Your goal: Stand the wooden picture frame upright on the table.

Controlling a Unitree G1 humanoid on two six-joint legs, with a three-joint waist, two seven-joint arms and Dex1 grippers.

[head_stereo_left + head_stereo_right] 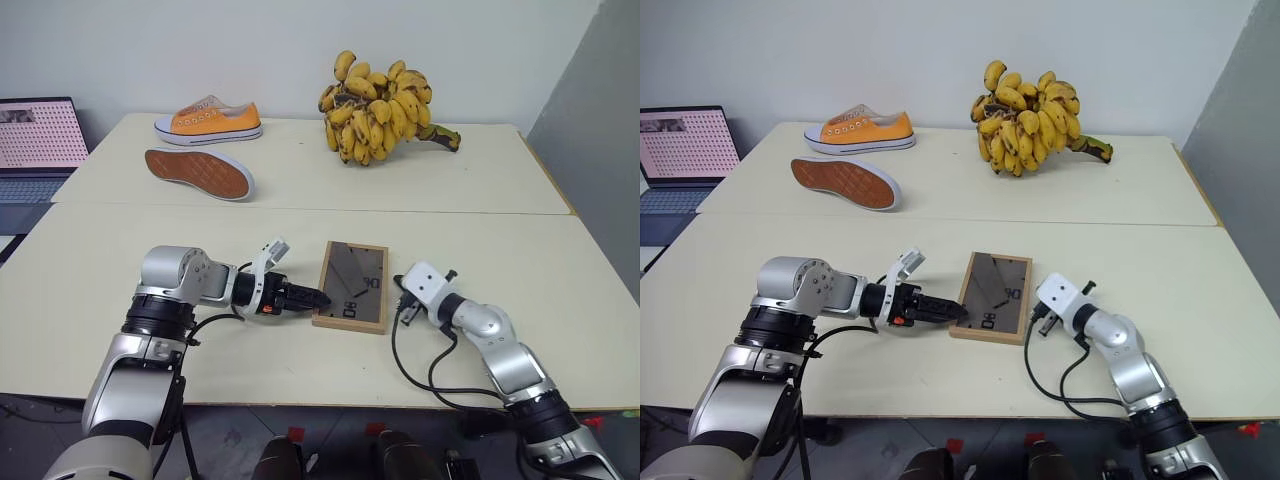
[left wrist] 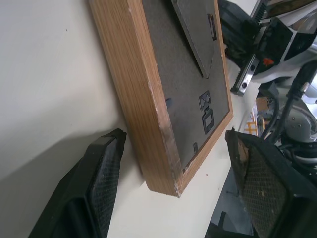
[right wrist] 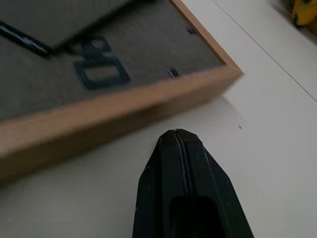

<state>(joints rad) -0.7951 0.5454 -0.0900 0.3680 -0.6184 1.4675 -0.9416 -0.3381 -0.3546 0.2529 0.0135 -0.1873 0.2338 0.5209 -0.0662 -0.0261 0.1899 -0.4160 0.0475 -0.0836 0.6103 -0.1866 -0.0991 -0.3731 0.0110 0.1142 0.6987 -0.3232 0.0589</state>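
Note:
The wooden picture frame [image 1: 352, 285] lies flat on the table [image 1: 300, 175], dark grey back board and folded stand facing up. My left gripper [image 1: 318, 298] comes at it from the left and is open. In the left wrist view one finger [image 2: 99, 173] is beside the wooden edge and the other finger [image 2: 262, 183] is just past the near short edge, with the frame's near corner [image 2: 163, 168] between them, unclamped. My right gripper [image 3: 177, 136] is shut, its tip a short way off the frame's right-hand wooden edge [image 3: 124, 106], not touching.
Two orange shoes stand at the back left, one upright [image 1: 208, 120] and one on its side showing its sole [image 1: 198, 172]. A bunch of bananas [image 1: 380, 108] is at the back middle. A laptop [image 1: 35, 140] is off the table's left end. A seam [image 1: 300, 206] crosses the tabletop.

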